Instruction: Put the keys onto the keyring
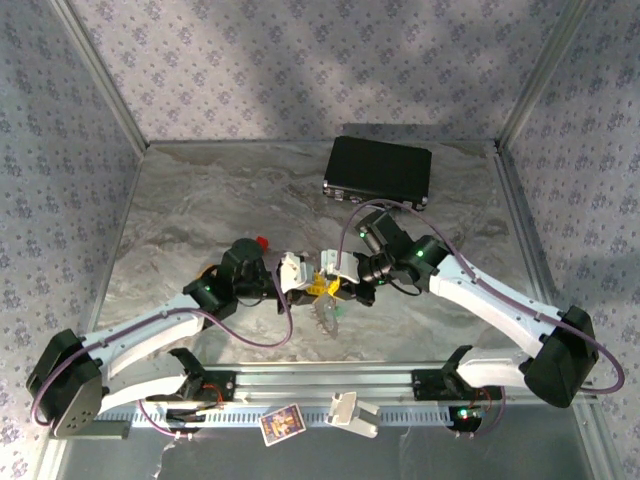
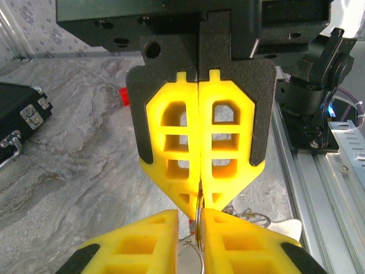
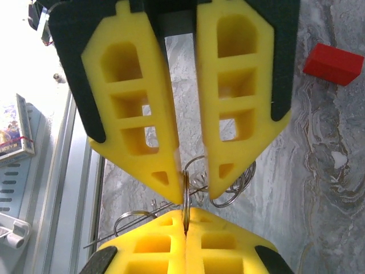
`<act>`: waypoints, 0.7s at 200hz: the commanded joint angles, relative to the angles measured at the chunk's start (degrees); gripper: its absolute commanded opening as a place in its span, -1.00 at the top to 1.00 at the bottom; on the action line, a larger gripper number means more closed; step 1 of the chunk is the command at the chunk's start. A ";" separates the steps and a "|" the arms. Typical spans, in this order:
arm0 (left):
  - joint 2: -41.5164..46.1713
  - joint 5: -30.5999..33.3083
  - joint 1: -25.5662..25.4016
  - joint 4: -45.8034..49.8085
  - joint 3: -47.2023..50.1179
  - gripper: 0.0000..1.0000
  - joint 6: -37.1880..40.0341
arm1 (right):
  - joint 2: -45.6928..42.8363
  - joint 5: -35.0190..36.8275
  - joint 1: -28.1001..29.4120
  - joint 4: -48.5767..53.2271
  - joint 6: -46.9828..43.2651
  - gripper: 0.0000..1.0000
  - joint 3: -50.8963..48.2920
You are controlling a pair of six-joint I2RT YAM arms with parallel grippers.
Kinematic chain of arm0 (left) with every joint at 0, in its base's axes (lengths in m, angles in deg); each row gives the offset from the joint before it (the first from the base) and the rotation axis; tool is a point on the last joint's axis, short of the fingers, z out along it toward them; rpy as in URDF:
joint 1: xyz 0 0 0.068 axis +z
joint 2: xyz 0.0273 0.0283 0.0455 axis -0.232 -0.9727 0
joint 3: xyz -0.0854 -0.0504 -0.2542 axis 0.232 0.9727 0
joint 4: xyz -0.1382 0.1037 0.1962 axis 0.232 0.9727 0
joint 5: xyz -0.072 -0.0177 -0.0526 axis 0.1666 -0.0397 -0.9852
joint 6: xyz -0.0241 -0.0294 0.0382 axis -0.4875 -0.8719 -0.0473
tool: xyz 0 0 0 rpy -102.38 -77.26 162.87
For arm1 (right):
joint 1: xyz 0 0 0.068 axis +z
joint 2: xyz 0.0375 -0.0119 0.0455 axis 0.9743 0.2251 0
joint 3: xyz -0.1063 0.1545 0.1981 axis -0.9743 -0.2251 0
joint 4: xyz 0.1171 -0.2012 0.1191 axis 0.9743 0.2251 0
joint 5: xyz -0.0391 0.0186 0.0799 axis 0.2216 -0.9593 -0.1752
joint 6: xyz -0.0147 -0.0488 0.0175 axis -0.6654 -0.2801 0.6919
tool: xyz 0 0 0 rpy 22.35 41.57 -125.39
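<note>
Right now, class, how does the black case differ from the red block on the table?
The black case is far larger than the red block. The case carries silvery latches; the block is plain. The case lies at the far edge of the table, the block mid-table. Both are boxy and lie flat on it.

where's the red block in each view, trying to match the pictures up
top external: the red block sits left of centre.
left wrist: red block left of centre, half hidden behind the black finger backing.
right wrist: red block in the upper right corner.
shared landmark: the yellow fingertips meeting tip to tip, near the middle of every view.
</note>
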 commanded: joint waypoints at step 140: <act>1.87 -4.97 0.14 -18.56 6.66 1.00 -7.13 | -7.19 -9.80 -5.21 -10.10 6.80 0.43 -8.16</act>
